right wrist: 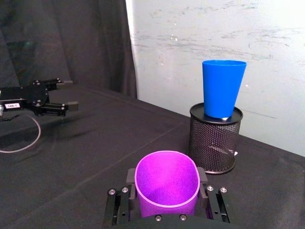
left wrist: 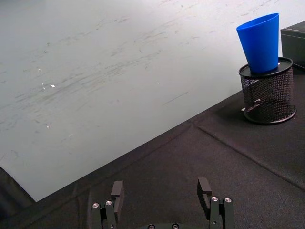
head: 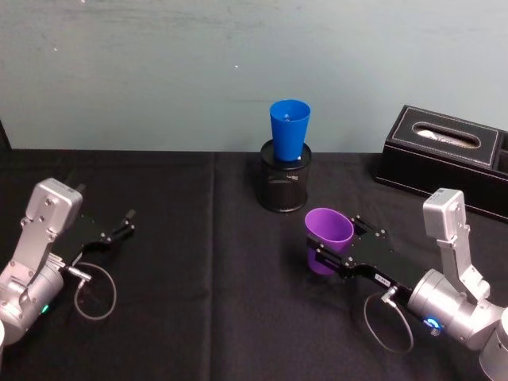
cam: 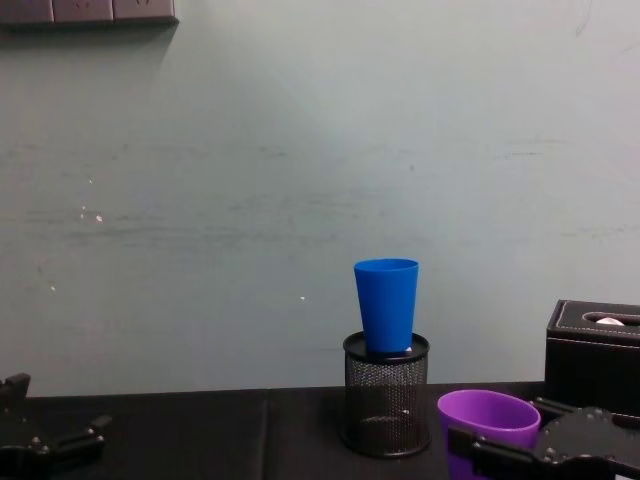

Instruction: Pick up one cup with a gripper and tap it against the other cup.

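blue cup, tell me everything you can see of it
The blue cup is a smooth bright-blue plastic-looking tumbler, wide round rim tapering to a narrow base. It stands upright, mouth up, base set in the top of the black mesh holder. Only the holder touches it; the right tool, holding the purple cup, is apart, nearer the robot.

Left claw (head: 121,226) & right claw (head: 333,238) blk, wrists (head: 444,305) silver-grey w/ thin cable loops (head: 95,298).

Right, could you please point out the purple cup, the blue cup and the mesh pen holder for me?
purple cup (head: 328,226): head view, inner wall below the rim.
blue cup (head: 289,139): head view, outer side wall.
mesh pen holder (head: 284,186): head view, front mesh wall.
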Tool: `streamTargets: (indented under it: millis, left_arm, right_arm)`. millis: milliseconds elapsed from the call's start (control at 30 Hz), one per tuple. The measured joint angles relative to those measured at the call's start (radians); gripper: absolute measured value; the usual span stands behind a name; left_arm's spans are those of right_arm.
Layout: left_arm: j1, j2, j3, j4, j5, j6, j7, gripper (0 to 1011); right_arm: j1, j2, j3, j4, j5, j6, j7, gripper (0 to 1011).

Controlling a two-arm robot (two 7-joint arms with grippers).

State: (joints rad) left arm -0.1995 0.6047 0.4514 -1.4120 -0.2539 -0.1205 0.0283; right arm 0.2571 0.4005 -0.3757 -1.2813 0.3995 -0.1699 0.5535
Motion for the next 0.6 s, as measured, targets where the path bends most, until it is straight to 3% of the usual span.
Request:
streamTargets:
  millis: [600]
  left_arm:
    - [0.0, 0.0, 0.0, 0.0, 0.0, 0.0, 0.0, 1011]
  right_arm:
    - [0.011, -0.017, -0.005, 0.057, -0.01, -0.041, 0.02, 724]
